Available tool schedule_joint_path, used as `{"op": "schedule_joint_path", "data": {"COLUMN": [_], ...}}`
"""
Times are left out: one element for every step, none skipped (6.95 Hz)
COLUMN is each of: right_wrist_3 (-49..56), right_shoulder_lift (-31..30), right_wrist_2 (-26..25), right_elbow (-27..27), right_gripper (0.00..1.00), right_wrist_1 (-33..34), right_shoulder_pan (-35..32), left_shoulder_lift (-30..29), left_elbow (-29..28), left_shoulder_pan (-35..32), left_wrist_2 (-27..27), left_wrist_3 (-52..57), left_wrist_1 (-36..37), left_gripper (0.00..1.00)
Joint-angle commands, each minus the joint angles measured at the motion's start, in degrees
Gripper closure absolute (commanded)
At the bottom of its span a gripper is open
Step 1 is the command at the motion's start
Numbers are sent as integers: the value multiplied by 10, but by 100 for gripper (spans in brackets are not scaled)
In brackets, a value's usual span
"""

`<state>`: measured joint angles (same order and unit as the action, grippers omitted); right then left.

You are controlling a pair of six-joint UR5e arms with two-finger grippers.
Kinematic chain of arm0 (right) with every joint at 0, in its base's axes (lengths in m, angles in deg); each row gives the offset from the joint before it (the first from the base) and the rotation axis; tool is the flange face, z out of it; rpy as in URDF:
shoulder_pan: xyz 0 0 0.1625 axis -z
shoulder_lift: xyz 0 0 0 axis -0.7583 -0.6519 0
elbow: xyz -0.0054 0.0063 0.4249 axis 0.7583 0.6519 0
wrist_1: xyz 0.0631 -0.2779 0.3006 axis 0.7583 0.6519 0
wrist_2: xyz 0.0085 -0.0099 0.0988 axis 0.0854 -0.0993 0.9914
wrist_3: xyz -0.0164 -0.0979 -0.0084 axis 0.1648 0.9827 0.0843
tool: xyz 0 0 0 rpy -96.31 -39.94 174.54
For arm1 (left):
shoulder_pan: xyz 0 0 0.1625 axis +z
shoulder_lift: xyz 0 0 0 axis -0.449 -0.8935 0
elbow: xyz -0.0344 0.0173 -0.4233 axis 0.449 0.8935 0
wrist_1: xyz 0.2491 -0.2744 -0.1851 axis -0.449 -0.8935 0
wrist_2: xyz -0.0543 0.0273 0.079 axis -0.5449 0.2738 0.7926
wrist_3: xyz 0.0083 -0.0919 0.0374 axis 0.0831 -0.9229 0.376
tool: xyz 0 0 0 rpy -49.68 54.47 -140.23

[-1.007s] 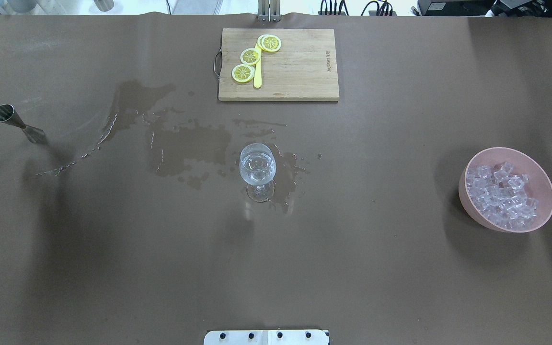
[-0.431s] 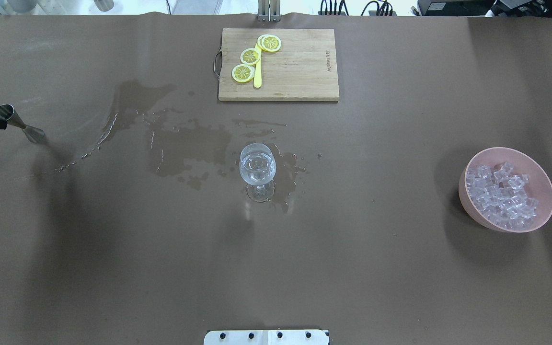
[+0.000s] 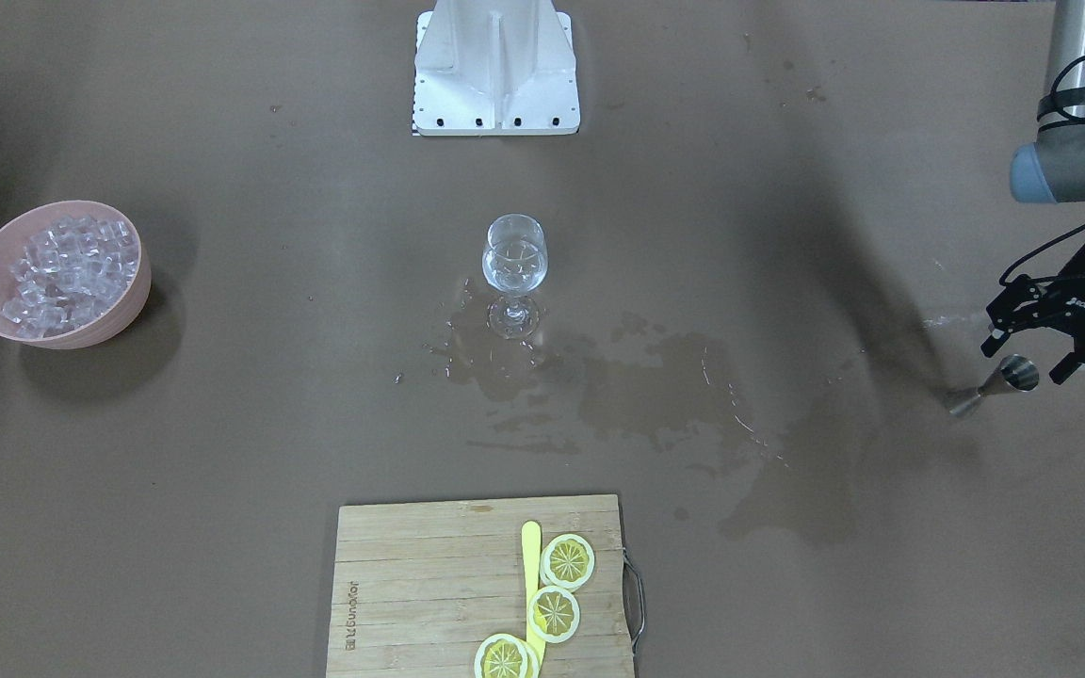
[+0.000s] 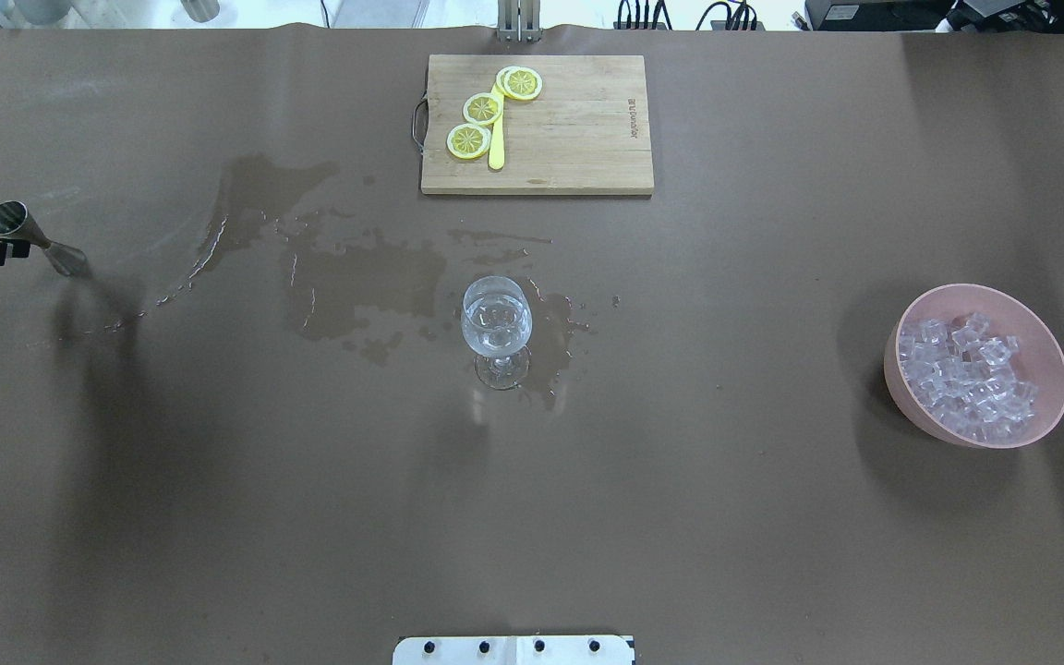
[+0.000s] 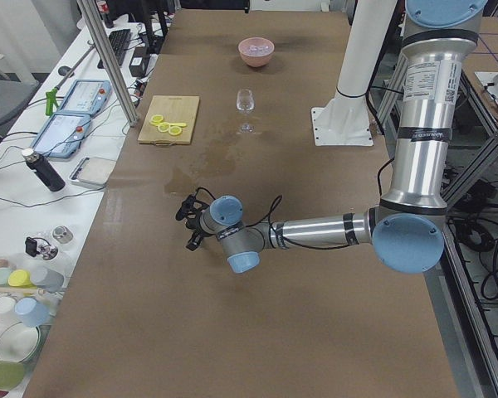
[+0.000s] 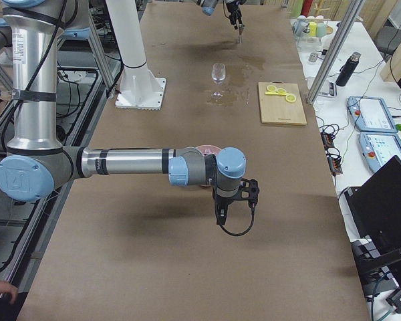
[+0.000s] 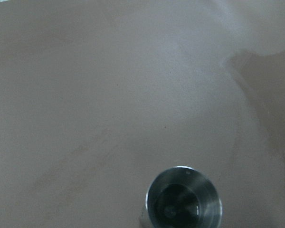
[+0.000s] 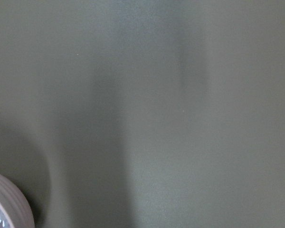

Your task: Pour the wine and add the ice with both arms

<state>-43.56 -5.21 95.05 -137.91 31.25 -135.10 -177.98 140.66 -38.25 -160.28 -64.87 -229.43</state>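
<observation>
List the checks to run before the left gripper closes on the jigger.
1. The left gripper open, fingers either side of the jigger: open, but not yet either side.
2. The jigger upright on the table: ok.
3. The jigger filled: cannot tell, its inside looks dark in the wrist view.
4. The wine glass upright, clear liquid inside: ok.
5. The table dry along the way to the glass: not ok, a wet patch lies there.
6. The right gripper open or shut: open.
</observation>
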Motion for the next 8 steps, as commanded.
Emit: {"op": "schedule_joint_path", "data": {"right_wrist_3": [0, 0, 0, 0, 0, 0, 0, 0], "right_shoulder_lift": [1, 1, 1, 0, 0, 0, 0, 0], "right_wrist_2": [0, 0, 1, 1, 2, 3, 3, 4], "right_elbow": [2, 2, 3, 3, 2, 2, 2, 2], "right_gripper": [0, 0, 0, 0, 0, 0, 0, 0], "right_wrist_1": [0, 0, 0, 0, 0, 0, 0, 0], "right_shoulder_pan": [0, 0, 0, 0, 0, 0, 0, 0], "left_shoulder_lift": [-1, -1, -1, -1, -3, -5, -5, -5], "left_elbow": [-9, -12, -12, -18, -30, -32, -37, -38], "left_shoulder_pan": [18, 19, 19, 19, 19, 19, 19, 19], "left_wrist_2": [21, 28, 28, 29, 32, 34, 40, 40], "left_wrist_3": [-19, -21, -21, -21, -29, -36, -37, -37], "left_wrist_1": [-25, -32, -33, -39, -61, -69, -78, -81], "left_gripper": [2, 3, 3, 3, 3, 3, 3, 3]}}
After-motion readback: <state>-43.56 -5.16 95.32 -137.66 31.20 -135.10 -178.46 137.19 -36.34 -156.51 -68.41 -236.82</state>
